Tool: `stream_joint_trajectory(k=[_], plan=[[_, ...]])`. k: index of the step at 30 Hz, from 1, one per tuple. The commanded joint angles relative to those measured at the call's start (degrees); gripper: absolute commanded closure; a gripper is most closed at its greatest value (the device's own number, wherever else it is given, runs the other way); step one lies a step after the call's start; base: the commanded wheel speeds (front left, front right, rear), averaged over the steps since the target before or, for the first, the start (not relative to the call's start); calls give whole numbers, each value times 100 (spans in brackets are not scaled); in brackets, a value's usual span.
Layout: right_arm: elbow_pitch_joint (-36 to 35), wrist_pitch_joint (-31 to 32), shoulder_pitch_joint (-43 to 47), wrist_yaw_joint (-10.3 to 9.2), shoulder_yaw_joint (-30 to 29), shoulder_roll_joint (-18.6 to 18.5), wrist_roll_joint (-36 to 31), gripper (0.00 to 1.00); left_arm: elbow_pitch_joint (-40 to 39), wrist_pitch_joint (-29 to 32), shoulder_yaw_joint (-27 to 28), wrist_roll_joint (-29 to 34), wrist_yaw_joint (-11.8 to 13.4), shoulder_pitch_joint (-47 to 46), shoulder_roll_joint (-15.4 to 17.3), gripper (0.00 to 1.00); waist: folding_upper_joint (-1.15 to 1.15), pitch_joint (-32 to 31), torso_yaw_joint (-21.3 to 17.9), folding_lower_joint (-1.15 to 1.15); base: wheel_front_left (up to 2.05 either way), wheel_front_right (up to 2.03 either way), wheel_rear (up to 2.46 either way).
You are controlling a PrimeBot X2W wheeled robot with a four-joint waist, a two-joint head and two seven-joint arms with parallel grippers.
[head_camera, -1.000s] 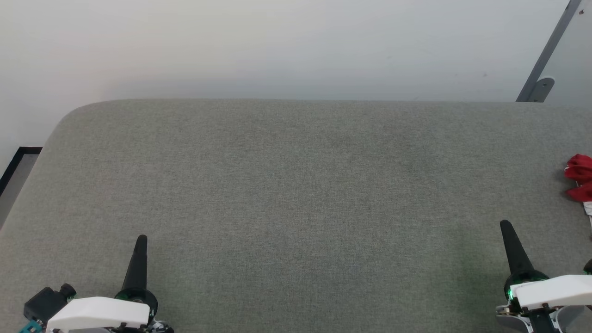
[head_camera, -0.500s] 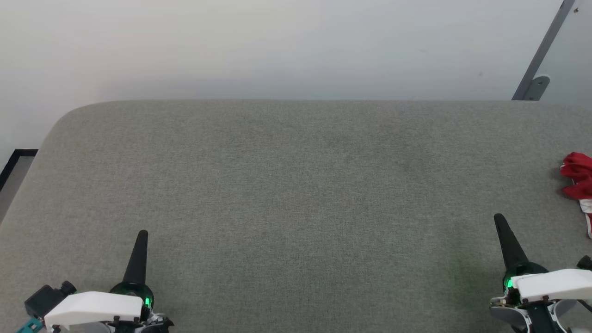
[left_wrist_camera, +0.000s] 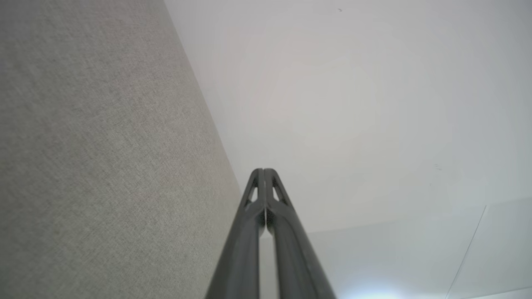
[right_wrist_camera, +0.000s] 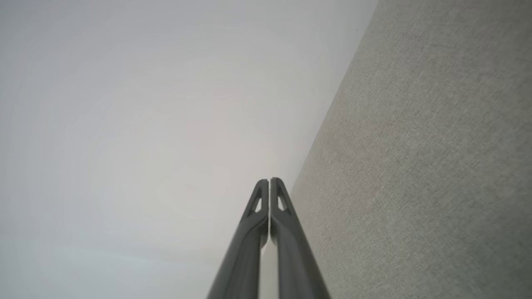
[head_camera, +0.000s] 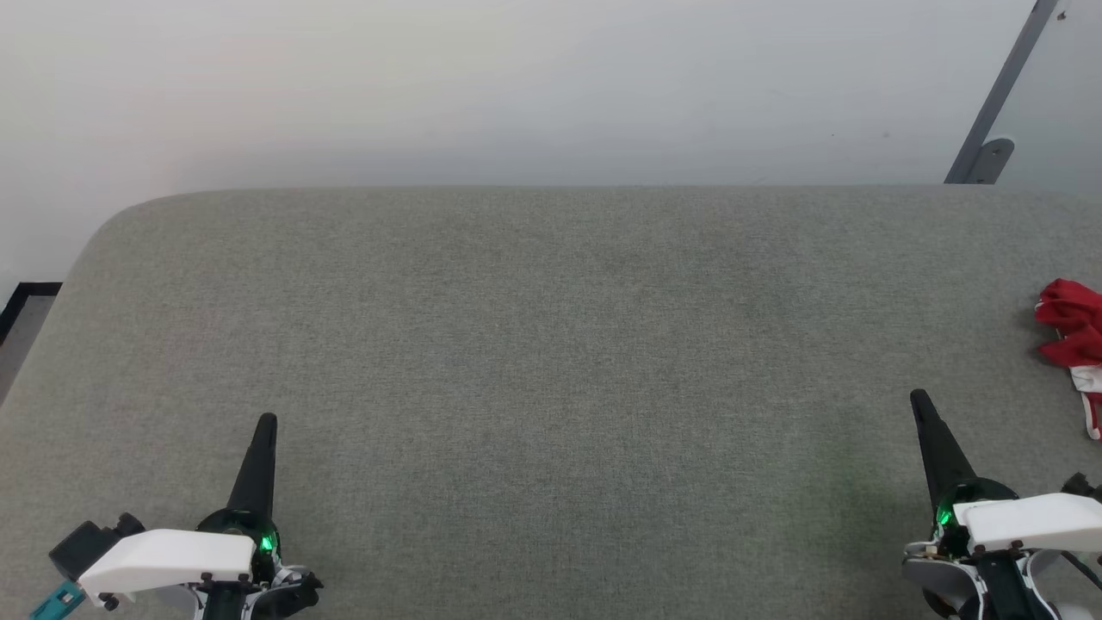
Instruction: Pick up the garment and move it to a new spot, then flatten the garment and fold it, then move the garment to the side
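Observation:
The red garment (head_camera: 1072,331) lies bunched at the far right edge of the head view, with a white sleeve end showing below the red; most of it is cut off by the frame. My right gripper (head_camera: 919,401) stands shut at the lower right, some way left of and nearer than the garment. My left gripper (head_camera: 268,421) is shut at the lower left, far from the cloth. In the wrist views both pairs of fingers (left_wrist_camera: 263,172) (right_wrist_camera: 269,182) are pressed together with nothing between them.
The grey fabric-covered table (head_camera: 534,362) spreads across the head view, its rounded far-left corner (head_camera: 120,220) near a pale wall. A grey slanted bar with a bracket (head_camera: 990,120) stands at the back right. A dark-edged floor strip (head_camera: 21,306) shows past the left edge.
The whole head view has shifted slightly, so the camera has moved. Both grippers show a little higher in the picture and stay shut. The garment lies as before.

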Motion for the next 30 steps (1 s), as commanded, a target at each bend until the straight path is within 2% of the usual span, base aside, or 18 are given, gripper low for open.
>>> stream_joint_trajectory(k=[1, 30], plan=[[-10, 30, -87, 1, -27, 18, 114, 100, -2, 50, 30, -109, 9, -92, -9, 100, 0, 0, -5, 0, 0, 0, 0], [159, 226, -279, 1, -40, 202, 1097, 100, 147, 377, 147, -1128, 11, -328, -103, 100, 0, 3, -124, 0, 0, 0, 0]])
